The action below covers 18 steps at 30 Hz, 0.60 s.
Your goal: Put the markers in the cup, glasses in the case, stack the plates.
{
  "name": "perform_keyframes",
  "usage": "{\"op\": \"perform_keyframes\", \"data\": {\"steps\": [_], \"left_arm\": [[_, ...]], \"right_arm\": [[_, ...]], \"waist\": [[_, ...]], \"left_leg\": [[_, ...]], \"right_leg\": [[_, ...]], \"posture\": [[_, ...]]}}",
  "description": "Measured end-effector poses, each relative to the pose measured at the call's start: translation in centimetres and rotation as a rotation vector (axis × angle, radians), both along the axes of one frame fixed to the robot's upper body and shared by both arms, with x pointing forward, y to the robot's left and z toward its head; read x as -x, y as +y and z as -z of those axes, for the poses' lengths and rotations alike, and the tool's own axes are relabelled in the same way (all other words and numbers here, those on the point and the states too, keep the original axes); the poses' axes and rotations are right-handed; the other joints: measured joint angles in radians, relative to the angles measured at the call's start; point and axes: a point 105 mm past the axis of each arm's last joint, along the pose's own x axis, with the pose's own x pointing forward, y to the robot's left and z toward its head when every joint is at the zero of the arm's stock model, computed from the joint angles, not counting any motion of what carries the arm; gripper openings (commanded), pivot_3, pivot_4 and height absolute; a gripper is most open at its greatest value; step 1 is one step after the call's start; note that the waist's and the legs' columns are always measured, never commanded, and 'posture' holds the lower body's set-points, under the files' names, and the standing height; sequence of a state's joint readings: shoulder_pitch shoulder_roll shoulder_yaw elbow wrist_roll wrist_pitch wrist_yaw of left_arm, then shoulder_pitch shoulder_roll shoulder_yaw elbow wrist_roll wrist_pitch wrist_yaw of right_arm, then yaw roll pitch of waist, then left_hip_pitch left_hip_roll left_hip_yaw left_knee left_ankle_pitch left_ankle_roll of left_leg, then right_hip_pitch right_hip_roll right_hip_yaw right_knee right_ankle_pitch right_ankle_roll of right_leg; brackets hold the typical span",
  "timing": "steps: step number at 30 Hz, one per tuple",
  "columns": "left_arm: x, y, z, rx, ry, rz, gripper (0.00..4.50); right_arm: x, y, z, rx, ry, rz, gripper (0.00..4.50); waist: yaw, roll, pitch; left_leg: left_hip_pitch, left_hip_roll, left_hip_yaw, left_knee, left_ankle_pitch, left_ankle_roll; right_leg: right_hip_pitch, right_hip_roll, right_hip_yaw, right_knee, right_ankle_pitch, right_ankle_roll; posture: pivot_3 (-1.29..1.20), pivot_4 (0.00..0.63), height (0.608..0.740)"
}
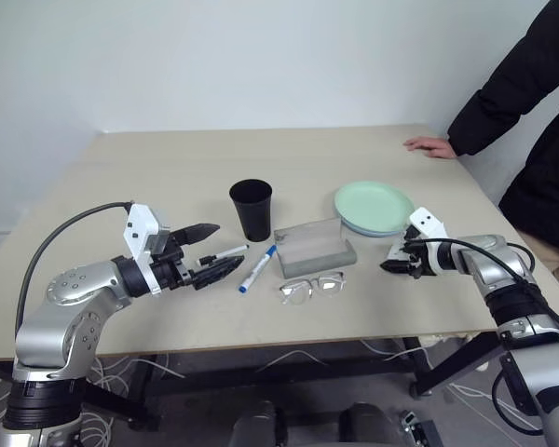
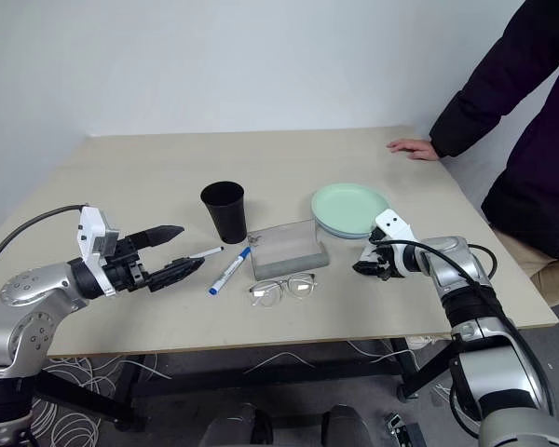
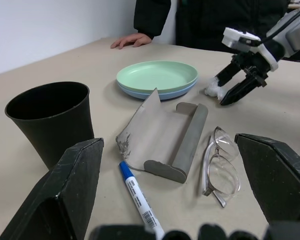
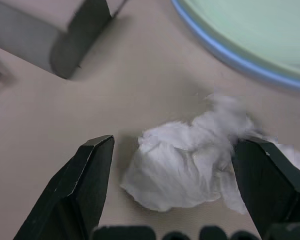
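Note:
The black cup [image 1: 251,209] stands upright mid-table. To its right the mint green plate [image 1: 374,203] rests on the light blue plate [image 3: 140,92]. The grey case [image 1: 314,248] lies open and empty, with the glasses [image 1: 312,287] just in front of it. The blue-capped marker [image 1: 257,268] and the black-capped marker [image 1: 225,253] lie left of the case. My left gripper [image 1: 228,244] hovers open, its tips near the black-capped marker. Low over the table beside the plates, my right gripper [image 4: 182,190] is open, a finger on either side of a crumpled white tissue [image 4: 185,165].
A person in a dark sleeve stands at the table's right side, a hand [image 1: 430,145] resting on the far right corner. Cables lie on the floor under the table's front edge.

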<state>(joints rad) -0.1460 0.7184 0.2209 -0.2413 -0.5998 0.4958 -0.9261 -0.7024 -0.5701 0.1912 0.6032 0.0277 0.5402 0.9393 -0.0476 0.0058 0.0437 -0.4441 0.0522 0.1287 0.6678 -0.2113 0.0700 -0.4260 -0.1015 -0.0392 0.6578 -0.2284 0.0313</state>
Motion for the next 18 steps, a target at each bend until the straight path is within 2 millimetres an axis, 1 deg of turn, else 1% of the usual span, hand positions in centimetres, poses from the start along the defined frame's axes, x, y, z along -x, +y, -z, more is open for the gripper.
{"op": "perform_keyframes", "data": {"steps": [2,5,11,14,15,18], "left_arm": [[-0.01,0.0,0.0,0.0,0.0,-0.001,4.5],[-0.01,0.0,-0.01,0.0,-0.001,-0.001,4.5],[-0.05,-0.02,-0.01,0.003,-0.002,-0.006,4.5],[-0.06,-0.02,0.0,0.004,-0.002,-0.007,4.5],[-0.06,-0.02,0.0,0.004,-0.002,-0.007,4.5],[-0.06,-0.03,0.0,0.005,-0.002,-0.007,4.5]], "right_arm": [[-0.09,-0.18,0.23,0.012,-0.01,0.001,3.87],[-0.18,-0.2,0.39,0.013,-0.017,-0.004,3.26],[-0.49,-0.55,0.44,0.017,-0.025,0.015,1.25],[-0.68,-0.68,0.25,0.014,-0.028,0.025,0.15],[-0.74,-0.66,0.16,0.014,-0.03,0.024,0.04],[-0.85,-0.66,0.04,0.014,-0.034,0.024,0.04]], "waist": [[0.0,0.0,0.0],[-0.001,0.0,0.0],[0.0,0.0,0.0],[-0.001,0.0,0.0],[-0.001,0.0,0.0],[-0.001,0.0,0.0]], "left_leg": [[0.0,0.0,0.0,0.0,0.0,0.0],[0.001,0.0,0.0,0.0,0.0,0.0],[0.001,0.0,0.0,0.0,0.0,0.0],[0.001,0.0,0.0,0.0,0.001,0.0],[0.001,0.0,0.0,0.0,0.001,0.0],[0.001,0.0,0.0,0.0,0.001,0.0]], "right_leg": [[0.0,0.0,0.0,0.0,0.0,0.0],[0.0,0.0,0.0,0.0,0.0,0.0],[0.0,0.0,0.0,0.0,0.0,0.0],[0.0,0.0,0.0,0.0,0.0,0.0],[0.0,0.0,0.0,0.0,0.0,0.0],[0.0,0.0,0.0,0.0,0.0,0.0]], "posture": [[0.0,0.0,0.74],[0.0,0.0,0.74],[0.0,0.0,0.74],[0.0,0.0,0.74],[0.0,0.0,0.74],[0.0,0.0,0.74]]}}
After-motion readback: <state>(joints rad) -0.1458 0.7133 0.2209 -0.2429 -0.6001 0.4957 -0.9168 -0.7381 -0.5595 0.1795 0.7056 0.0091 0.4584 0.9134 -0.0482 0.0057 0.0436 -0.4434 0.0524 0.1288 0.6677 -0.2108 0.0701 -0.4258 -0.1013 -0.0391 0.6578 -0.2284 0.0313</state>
